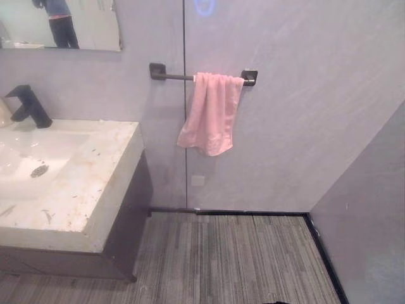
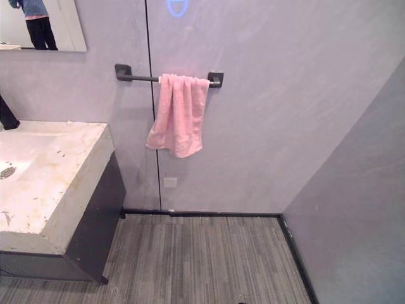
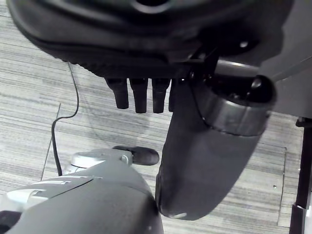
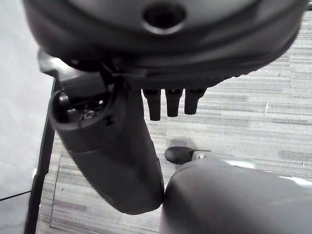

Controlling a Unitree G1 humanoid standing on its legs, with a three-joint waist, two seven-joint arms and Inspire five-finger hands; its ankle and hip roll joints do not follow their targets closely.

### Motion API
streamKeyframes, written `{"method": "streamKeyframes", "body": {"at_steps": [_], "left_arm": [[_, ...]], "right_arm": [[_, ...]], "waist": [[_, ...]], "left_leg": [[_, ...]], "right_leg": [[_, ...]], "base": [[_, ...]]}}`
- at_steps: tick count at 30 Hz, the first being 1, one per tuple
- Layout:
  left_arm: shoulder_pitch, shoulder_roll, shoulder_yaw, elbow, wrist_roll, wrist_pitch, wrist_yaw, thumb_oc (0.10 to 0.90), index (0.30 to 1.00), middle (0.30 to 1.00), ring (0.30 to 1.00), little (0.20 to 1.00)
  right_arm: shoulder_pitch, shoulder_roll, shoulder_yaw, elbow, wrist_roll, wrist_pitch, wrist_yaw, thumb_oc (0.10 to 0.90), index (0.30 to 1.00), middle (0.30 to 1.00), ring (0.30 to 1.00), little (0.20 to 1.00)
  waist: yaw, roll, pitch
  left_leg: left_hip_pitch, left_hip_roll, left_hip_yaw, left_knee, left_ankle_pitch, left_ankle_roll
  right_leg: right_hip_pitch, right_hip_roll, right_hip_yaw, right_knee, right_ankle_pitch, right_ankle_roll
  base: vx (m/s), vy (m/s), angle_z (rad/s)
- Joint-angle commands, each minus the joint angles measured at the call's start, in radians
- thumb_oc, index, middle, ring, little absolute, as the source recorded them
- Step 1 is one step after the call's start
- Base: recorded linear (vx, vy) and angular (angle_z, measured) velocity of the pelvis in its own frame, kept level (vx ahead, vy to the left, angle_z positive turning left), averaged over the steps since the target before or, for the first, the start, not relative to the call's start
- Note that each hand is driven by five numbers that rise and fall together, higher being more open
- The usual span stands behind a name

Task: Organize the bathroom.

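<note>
The left hand (image 3: 146, 73) hangs over the striped grey floor (image 3: 39, 112), its fingers (image 3: 139, 100) straight and relaxed, pointing down, the thumb hanging loose beside them; it holds nothing and touches nothing. The right hand (image 4: 161, 78) hangs the same way over the floor, fingers (image 4: 168, 105) straight and apart from the thumb, with nothing between them.

Both hands are well apart from the bathroom's things, which lie ahead of and above them. A pink towel (image 1: 211, 113) is draped over a dark towel bar (image 1: 171, 76) fixed to the grey wall (image 1: 304, 114); it hangs bunched toward the bar's right end, its lower edge uneven. To the left of the bar stands a pale stone worktop (image 1: 95, 177) with a sunken basin (image 1: 31, 161) and a drain (image 1: 39, 170), speckled with dirt marks. A black tap (image 1: 28, 106) stands at the basin's back edge. Above it a mirror (image 1: 95, 25) shows a person's reflection (image 1: 60, 22).
</note>
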Motion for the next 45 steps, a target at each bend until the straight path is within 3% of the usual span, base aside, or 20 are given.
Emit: {"method": "streamKeyframes", "body": {"at_steps": [1, 6, 14, 25, 27, 30, 33, 34, 37, 40, 42, 43, 45], "left_arm": [[-0.050, -0.028, -0.012, 0.081, -0.022, 0.079, 0.007, 0.800, 0.900, 0.900, 0.900, 0.900], [-0.055, -0.035, 0.001, 0.092, -0.090, 0.132, 0.013, 0.800, 0.900, 0.900, 0.900, 0.900], [-0.046, -0.040, 0.028, 0.103, -0.198, 0.232, -0.152, 0.800, 0.900, 0.900, 0.900, 0.900], [-0.048, -0.031, 0.047, 0.111, -0.167, 0.200, -0.121, 0.800, 0.900, 0.900, 0.900, 0.900], [-0.053, -0.027, 0.048, 0.107, -0.122, 0.105, -0.116, 0.800, 0.900, 0.900, 0.900, 0.900], [-0.065, -0.017, 0.033, 0.086, -0.022, 0.039, -0.120, 0.800, 0.900, 0.900, 0.900, 0.900], [-0.070, -0.014, -0.012, 0.061, 0.038, 0.051, -0.176, 0.800, 0.900, 0.900, 0.900, 0.900], [-0.067, -0.012, -0.030, 0.045, 0.021, 0.061, -0.186, 0.800, 0.900, 0.900, 0.900, 0.900], [-0.060, -0.008, -0.042, 0.039, 0.000, 0.053, -0.198, 0.800, 0.900, 0.900, 0.900, 0.900], [-0.046, -0.006, -0.048, 0.025, -0.001, 0.028, -0.187, 0.800, 0.900, 0.900, 0.900, 0.900], [-0.040, -0.002, -0.048, 0.019, -0.008, 0.028, -0.172, 0.800, 0.900, 0.900, 0.900, 0.900], [-0.031, 0.005, -0.035, 0.015, -0.019, 0.016, -0.151, 0.800, 0.900, 0.900, 0.900, 0.900], [-0.033, 0.004, -0.035, 0.020, -0.029, -0.002, -0.146, 0.800, 0.900, 0.900, 0.900, 0.900]], "right_arm": [[0.024, -0.019, 0.034, 0.054, 0.026, 0.046, 0.000, 0.800, 0.900, 0.900, 0.900, 0.900], [0.028, -0.014, 0.026, 0.049, 0.019, 0.055, -0.003, 0.800, 0.900, 0.900, 0.900, 0.900], [0.035, -0.015, 0.015, 0.051, -0.004, 0.038, -0.004, 0.800, 0.900, 0.900, 0.900, 0.900], [0.029, -0.027, 0.012, 0.045, -0.016, 0.042, -0.006, 0.800, 0.900, 0.900, 0.900, 0.900], [0.020, -0.032, 0.013, 0.047, -0.008, 0.037, -0.007, 0.800, 0.900, 0.900, 0.900, 0.900], [0.010, -0.036, 0.009, 0.040, 0.019, 0.024, -0.012, 0.800, 0.900, 0.900, 0.900, 0.900], [0.007, -0.054, 0.000, 0.019, 0.050, 0.001, -0.011, 0.800, 0.900, 0.900, 0.900, 0.900], [0.010, -0.067, -0.001, 0.009, 0.069, -0.004, -0.012, 0.800, 0.900, 0.900, 0.900, 0.900], [0.021, -0.083, -0.006, 0.008, 0.060, -0.011, -0.006, 0.800, 0.900, 0.900, 0.900, 0.900], [0.037, -0.091, -0.017, 0.011, 0.052, -0.033, 0.006, 0.800, 0.900, 0.900, 0.900, 0.900], [0.041, -0.089, -0.022, 0.016, 0.053, -0.040, 0.014, 0.800, 0.900, 0.900, 0.900, 0.900], [0.043, -0.078, -0.026, 0.032, 0.067, -0.045, 0.027, 0.800, 0.900, 0.900, 0.900, 0.900], [0.028, -0.075, -0.014, 0.063, 0.085, -0.031, 0.042, 0.800, 0.900, 0.900, 0.900, 0.900]], "waist": [[-0.018, 0.042, 0.019], [-0.024, 0.042, 0.009], [-0.028, 0.047, 0.001], [-0.027, 0.048, 0.020], [-0.024, 0.045, 0.035], [-0.018, 0.043, 0.058], [-0.029, 0.064, 0.098], [-0.039, 0.070, 0.115], [-0.063, 0.063, 0.126], [-0.087, 0.038, 0.162], [-0.088, 0.030, 0.178], [-0.081, 0.019, 0.210], [-0.081, 0.020, 0.222]], "left_leg": [[-0.013, -0.007, 0.058, 0.002, -0.076, 0.000], [-0.009, -0.008, 0.061, 0.002, -0.080, 0.002], [-0.008, -0.010, 0.067, 0.002, -0.082, 0.001], [-0.015, -0.016, 0.079, 0.037, -0.097, 0.012], [-0.041, -0.018, 0.086, 0.099, -0.121, 0.022], [-0.090, -0.028, 0.082, 0.186, -0.154, 0.044], [-0.118, -0.026, 0.102, 0.237, -0.190, 0.081], [-0.120, -0.027, 0.113, 0.273, -0.211, 0.086], [-0.114, -0.054, 0.112, 0.334, -0.253, 0.076], [-0.130, -0.085, 0.112, 0.439, -0.337, 0.068], [-0.135, -0.083, 0.118, 0.467, -0.356, 0.069], [-0.142, -0.063, 0.132, 0.520, -0.387, 0.069], [-0.153, -0.048, 0.124, 0.539, -0.402, 0.074]], "right_leg": [[-0.010, 0.025, -0.063, 0.106, -0.124, 0.076], [-0.008, 0.022, -0.062, 0.104, -0.124, 0.078], [-0.015, 0.017, -0.061, 0.110, -0.123, 0.080], [-0.035, 0.002, -0.055, 0.151, -0.138, 0.082], [-0.058, -0.012, -0.048, 0.203, -0.152, 0.083], [-0.110, -0.038, -0.033, 0.337, -0.176, 0.089], [-0.284, -0.089, -0.002, 0.650, -0.071, 0.089], [-0.337, -0.109, 0.011, 0.671, -0.013, 0.083], [-0.336, -0.126, 0.036, 0.432, 0.027, 0.086], [-0.355, -0.145, 0.055, 0.124, 0.091, 0.124], [-0.363, -0.154, 0.048, 0.076, 0.110, 0.131], [-0.386, -0.173, 0.006, 0.091, 0.125, 0.136], [-0.387, -0.164, 0.015, 0.122, 0.079, 0.138]], "base": [[0.04, 0.016, -0.02], [0.03, 0.014, -0.01], [0.01, 0.011, -0.01], [0.03, 0.029, -0.03], [0.05, 0.065, -0.13], [0.03, 0.045, -0.12], [0.03, 0.077, -0.26], [0.13, 0.017, -0.43], [0.28, -0.129, -0.08], [0.28, -0.238, -0.03], [0.24, -0.340, -0.02], [0.35, -0.539, 0.08], [0.41, -0.532, 0.31]]}}
